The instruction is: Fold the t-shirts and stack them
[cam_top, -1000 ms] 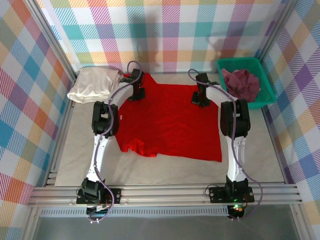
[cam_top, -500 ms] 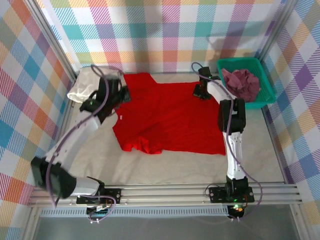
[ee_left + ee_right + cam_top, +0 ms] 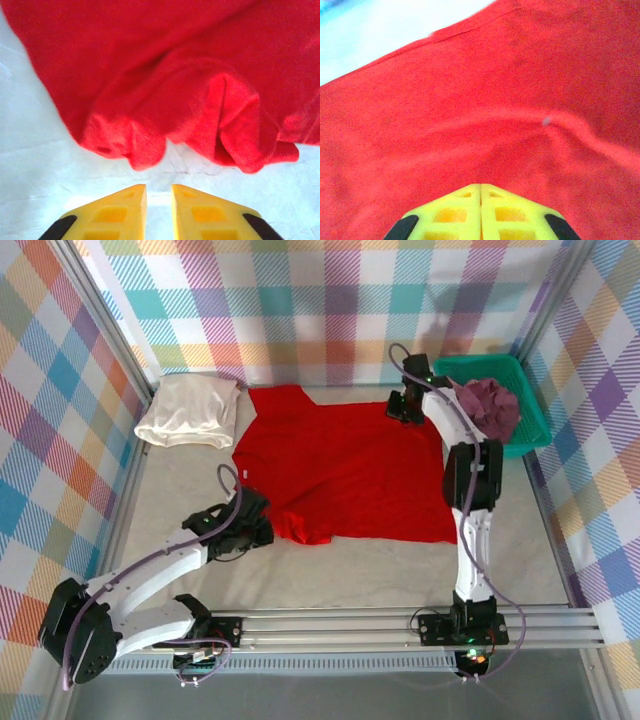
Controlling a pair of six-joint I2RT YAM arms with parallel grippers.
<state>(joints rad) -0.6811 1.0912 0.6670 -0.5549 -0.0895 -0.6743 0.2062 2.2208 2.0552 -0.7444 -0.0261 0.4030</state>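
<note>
One bright red cloth t-shirt [image 3: 345,475] lies spread and unfolded, its rumpled hem just ahead of the barely parted, empty left gripper [image 3: 158,192], its far edge lying free below the closed, empty right gripper [image 3: 480,187]; folding and stacking remain.

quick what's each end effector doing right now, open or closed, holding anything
Left end effector: slightly open, holding nothing, just short of the red t-shirt edge.
Right end effector: closed, holding nothing.
</note>
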